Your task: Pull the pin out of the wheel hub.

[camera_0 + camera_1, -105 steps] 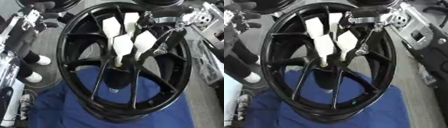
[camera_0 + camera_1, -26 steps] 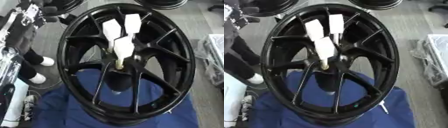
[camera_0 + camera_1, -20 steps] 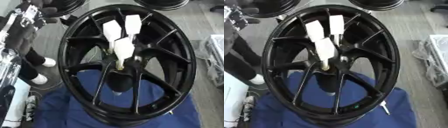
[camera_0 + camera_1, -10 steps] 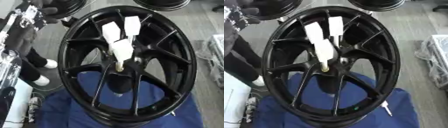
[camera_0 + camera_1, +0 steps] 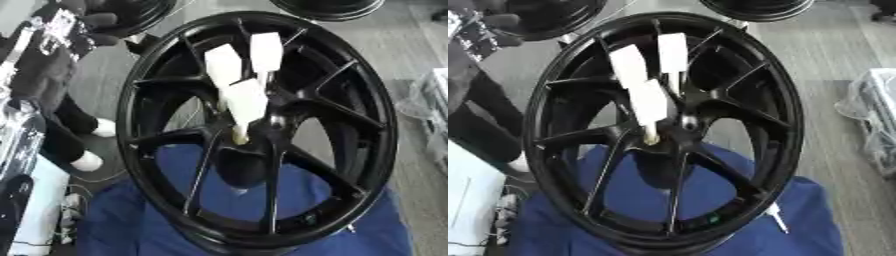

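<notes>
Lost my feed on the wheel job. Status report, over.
Only the left robot hand in view. Three white-tagged pins sit in the hub of the black wheel, a fourth pulled. Nothing blocking the hub.

Left arm point(image 5: 59, 26) at the upper left edge, left hand point(image 5: 94, 20) dark, blurred

Blue cloth point(image 5: 140, 220) covers the near surface. Grey floor point(image 5: 833, 65) at right. Clear plastic bag point(image 5: 877, 115) at right edge. Two more black wheels at far edge: one far left point(image 5: 553, 17), one far right point(image 5: 756, 7). White panel point(image 5: 470, 200) near left.
</notes>
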Motion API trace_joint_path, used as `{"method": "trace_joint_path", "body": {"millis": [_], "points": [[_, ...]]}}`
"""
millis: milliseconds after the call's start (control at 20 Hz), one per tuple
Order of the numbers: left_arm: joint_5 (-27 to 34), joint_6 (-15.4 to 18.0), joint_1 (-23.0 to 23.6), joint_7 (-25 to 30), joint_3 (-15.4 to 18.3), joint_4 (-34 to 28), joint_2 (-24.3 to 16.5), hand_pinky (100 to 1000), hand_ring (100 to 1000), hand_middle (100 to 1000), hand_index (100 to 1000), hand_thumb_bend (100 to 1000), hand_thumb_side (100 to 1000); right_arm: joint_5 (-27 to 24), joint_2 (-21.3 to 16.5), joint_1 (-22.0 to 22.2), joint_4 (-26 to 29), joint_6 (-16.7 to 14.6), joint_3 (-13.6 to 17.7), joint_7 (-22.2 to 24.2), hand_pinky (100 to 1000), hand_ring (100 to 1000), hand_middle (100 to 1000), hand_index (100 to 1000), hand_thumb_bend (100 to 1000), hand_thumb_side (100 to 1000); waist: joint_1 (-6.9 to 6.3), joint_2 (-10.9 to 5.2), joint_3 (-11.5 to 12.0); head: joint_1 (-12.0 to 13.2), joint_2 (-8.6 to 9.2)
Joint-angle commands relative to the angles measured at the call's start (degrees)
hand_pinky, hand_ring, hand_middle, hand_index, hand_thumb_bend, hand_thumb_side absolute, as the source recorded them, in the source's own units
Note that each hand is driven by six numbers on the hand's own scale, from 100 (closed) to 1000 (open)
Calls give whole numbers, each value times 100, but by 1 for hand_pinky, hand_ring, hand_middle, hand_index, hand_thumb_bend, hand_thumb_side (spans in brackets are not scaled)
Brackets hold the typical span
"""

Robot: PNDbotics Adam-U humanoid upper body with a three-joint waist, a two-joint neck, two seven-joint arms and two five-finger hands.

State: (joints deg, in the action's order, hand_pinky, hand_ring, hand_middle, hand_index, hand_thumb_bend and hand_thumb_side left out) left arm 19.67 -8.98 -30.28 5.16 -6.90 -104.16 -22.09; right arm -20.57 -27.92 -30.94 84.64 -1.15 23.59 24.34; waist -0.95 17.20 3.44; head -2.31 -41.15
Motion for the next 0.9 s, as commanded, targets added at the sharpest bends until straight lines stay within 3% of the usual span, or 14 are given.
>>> {"method": "trace_joint_path", "body": {"millis": [50,900], "points": [[31,16,-107,-14,60,-124,-42,765,832,866,776,100,592,56,-99,-49,35,-32,6,93,930,713,857,848,100,612,-5,-73,7,14,76],[32,33,-130,-69,79,-166,-18,765,836,868,780,100,591,166,-40,57,72,-28,-106,125,917,680,828,829,100,603,5,-81,26,-34,60]]}}
